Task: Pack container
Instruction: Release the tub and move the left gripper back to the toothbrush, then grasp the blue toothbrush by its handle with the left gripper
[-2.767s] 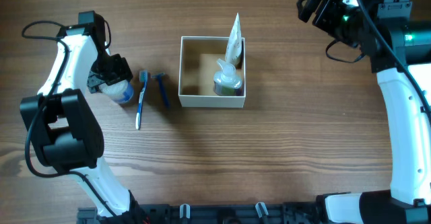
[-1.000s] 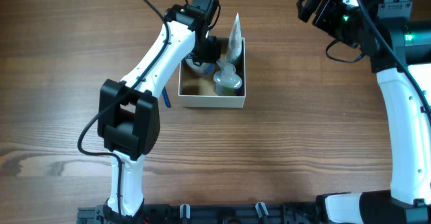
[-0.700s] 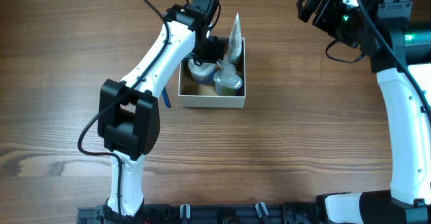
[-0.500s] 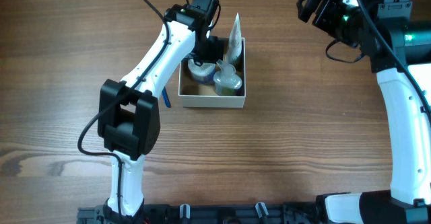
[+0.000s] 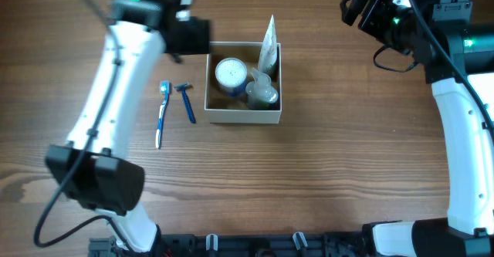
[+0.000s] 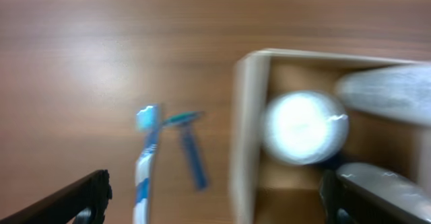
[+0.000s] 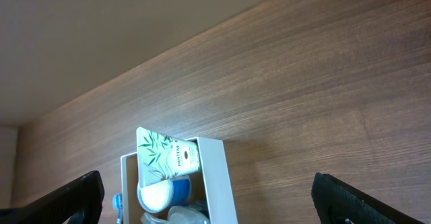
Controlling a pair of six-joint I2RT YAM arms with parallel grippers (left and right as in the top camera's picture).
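Whereas half a second ago the left arm reached into the container (image 5: pixel 242 116) over its far-left corner, it has now pulled back to the left and hangs blurred above the table (image 5: pixel 324 180) beside that corner. The left gripper (image 6: pixel 217 198) is empty, its fingers (image 6: pixel 77 198) spread wide at the two lower corners of the left wrist view. The white-lidded jar (image 5: pixel 231 72) it covered before now sits uncovered in the far-left part of the box. The toothbrush (image 5: pixel 161 114) and the razor (image 5: pixel 186 103), partly hidden by the arm earlier, both show in full again. The right arm has not shifted; the right gripper (image 7: pixel 214 198) hangs over the far right of the table, well apart from the box, fingers spread and holding nothing.

Only one piece of writing can be read: "PANTENE" on the white tube (image 7: pixel 165 158), below a print of green leaves. The lid of the jar is too blurred for any label to show.

One container stands at the middle of the table, slightly toward the far side. It holds three things: one jar, one tube leaning upright against the far-right wall, and one pale clear bottle (image 5: pixel 262 93) at the right, just beside the jar. Two things lie on the table to its left: one blue-and-white toothbrush, and one blue razor between the toothbrush and the box, touching neither.
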